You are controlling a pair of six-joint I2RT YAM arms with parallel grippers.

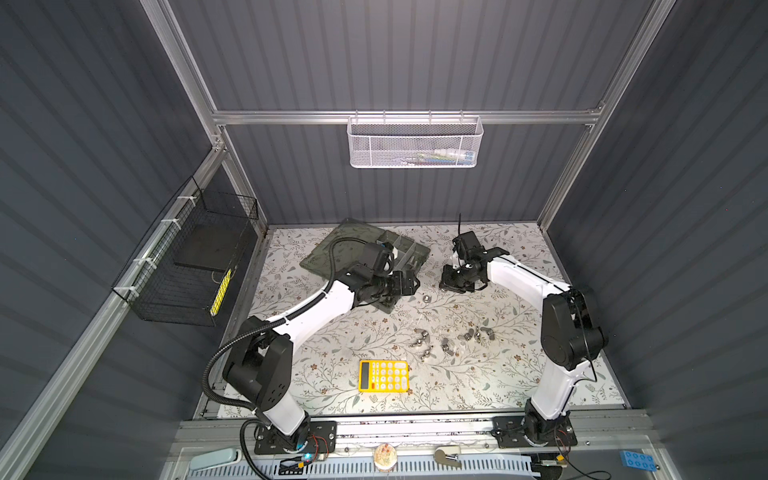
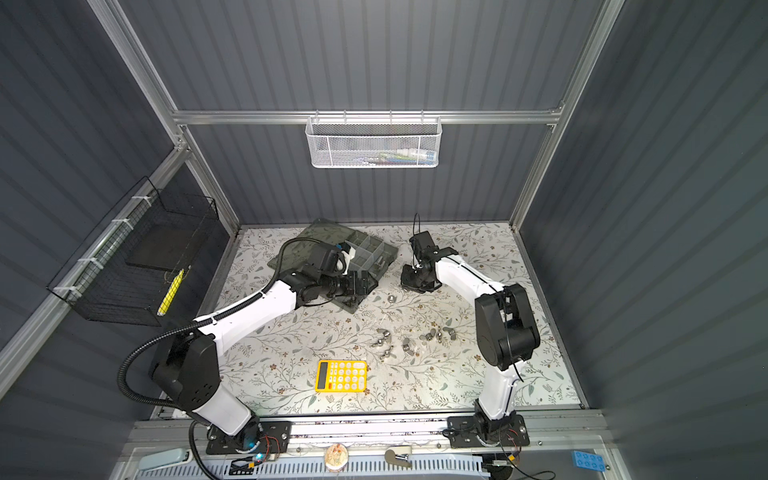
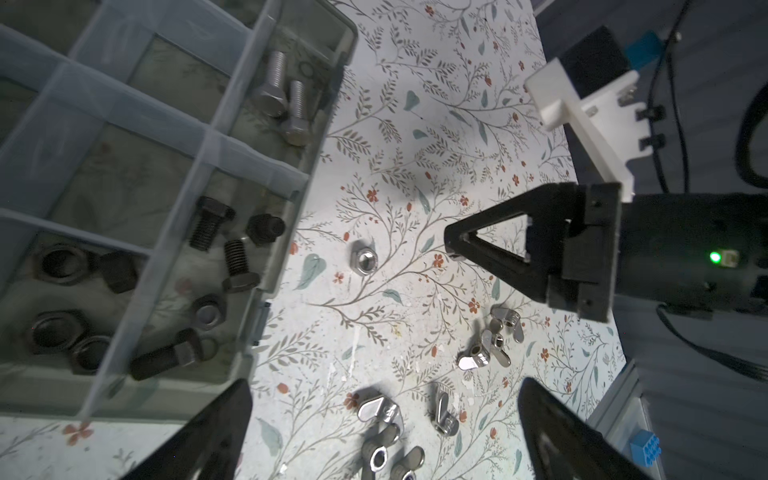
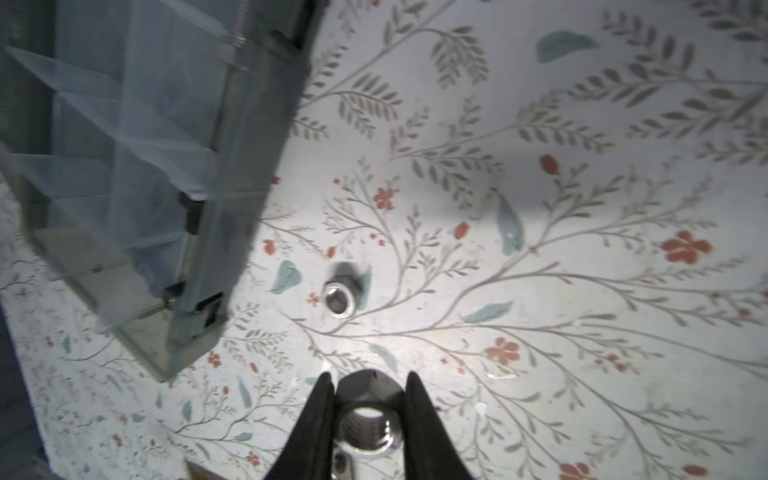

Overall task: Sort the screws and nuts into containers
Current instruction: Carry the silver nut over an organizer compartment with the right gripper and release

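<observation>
Several pieces already lay sorted in the organiser box (image 3: 301, 195): silver screws (image 3: 282, 99), black screws (image 3: 232, 249) and black nuts (image 3: 62, 266), each kind in its own compartment. My right claw (image 4: 369, 378), just beside the box, was pinched narrow on a held hex nut (image 4: 368, 428). My left claw (image 3: 384, 384) hung wide and empty over the box's edge. One loose hex nut (image 3: 365, 258) near the box and the wing nuts (image 3: 484, 353) farther off remained on the worktop (image 3: 415, 124); roughly halfway, I judged.

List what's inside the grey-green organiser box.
Grey-green plastic organiser box: two silver hex bolts in one compartment, black bolts beside, black hex nuts in a third. Others partly out of frame.
</observation>
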